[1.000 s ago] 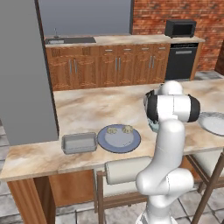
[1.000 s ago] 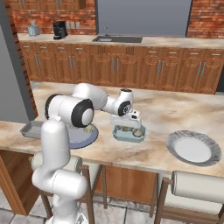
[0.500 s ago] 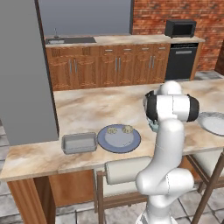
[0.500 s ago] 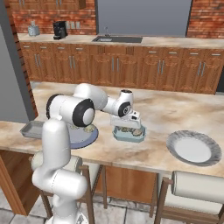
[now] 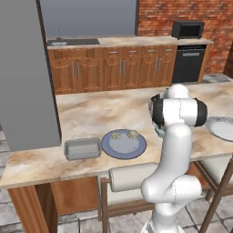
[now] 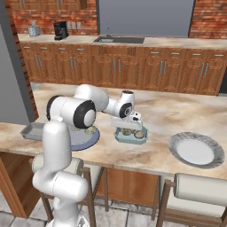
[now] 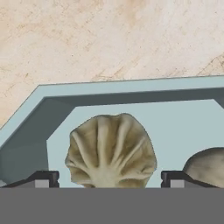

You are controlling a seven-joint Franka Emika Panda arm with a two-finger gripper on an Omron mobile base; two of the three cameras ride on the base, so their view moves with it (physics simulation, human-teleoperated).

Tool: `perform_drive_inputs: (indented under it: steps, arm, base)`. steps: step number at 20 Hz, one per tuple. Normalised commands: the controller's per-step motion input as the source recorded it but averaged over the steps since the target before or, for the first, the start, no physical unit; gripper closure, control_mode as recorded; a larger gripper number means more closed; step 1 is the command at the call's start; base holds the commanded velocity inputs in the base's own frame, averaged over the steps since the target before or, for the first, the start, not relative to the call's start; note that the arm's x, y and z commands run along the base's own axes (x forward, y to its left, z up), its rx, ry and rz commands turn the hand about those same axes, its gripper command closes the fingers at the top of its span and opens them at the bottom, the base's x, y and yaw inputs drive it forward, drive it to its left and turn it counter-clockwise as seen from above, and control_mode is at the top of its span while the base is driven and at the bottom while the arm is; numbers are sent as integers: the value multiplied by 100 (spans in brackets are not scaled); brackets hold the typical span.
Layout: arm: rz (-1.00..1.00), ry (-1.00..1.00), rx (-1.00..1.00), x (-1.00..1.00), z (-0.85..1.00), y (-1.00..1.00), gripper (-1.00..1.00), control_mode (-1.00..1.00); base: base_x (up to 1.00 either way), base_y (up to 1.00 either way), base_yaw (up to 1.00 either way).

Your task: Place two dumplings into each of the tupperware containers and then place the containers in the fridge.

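1. In the left base view, the blue-grey plate [image 5: 124,144] is seen near the front edge of the marble counter [image 5: 104,109], and places are given from it. Two dumplings [image 5: 124,135] are seen on its far half, side by side. The grey tupperware container [image 5: 82,149] is set just beside the plate on its left. To the plate's right, a small part of the teal tupperware container [image 5: 159,131] shows at the edge of the white arm, which hides the rest. A white plate [image 5: 222,128] is seen well apart, at the counter's right end. The grey fridge [image 5: 22,77] stands left of the counter with its door closed.

2. In the right base view, the blue-grey plate [image 6: 84,138] is partly hidden by the arm; one dumpling [image 6: 90,131] on it can be made out. The teal container [image 6: 130,135] is seen near the plate on its right, with two dumplings [image 6: 133,133] inside. The gripper [image 6: 131,126] is held directly over this container. The grey container [image 6: 32,131] lies left of the plate, and the white plate [image 6: 197,150] well to the right.

3. In the hand view, the teal container's [image 7: 57,98] floor and clipped corner are seen from close above. One pleated dumpling [image 7: 111,151] lies between the two finger tips [image 7: 41,178], which are spread wide and touch nothing. A second dumpling [image 7: 207,167] lies just beside the right-hand tip.
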Motion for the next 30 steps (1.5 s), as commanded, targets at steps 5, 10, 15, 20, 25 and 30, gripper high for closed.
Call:
perform_drive_inputs:
  steps: [5, 10, 15, 20, 25, 30]
  arm:
    - [0, 0, 0, -4, 5, -3, -100, -100]
    - [0, -6, 0, -21, 31, -3, -100, -100]
    - [0, -7, 0, -53, 18, 3, -100, -100]
    - [0, 0, 0, -40, 0, 30, -100, -100]
    - [0, 0, 0, 0, 0, 48, -100, -100]
    - [0, 0, 0, 0, 0, 38, -100, -100]
  base:
    - [0, 0, 0]
    - [0, 0, 0]
    - [0, 0, 0]
    - [0, 0, 0]
    - [0, 0, 0]
    - [0, 0, 0]
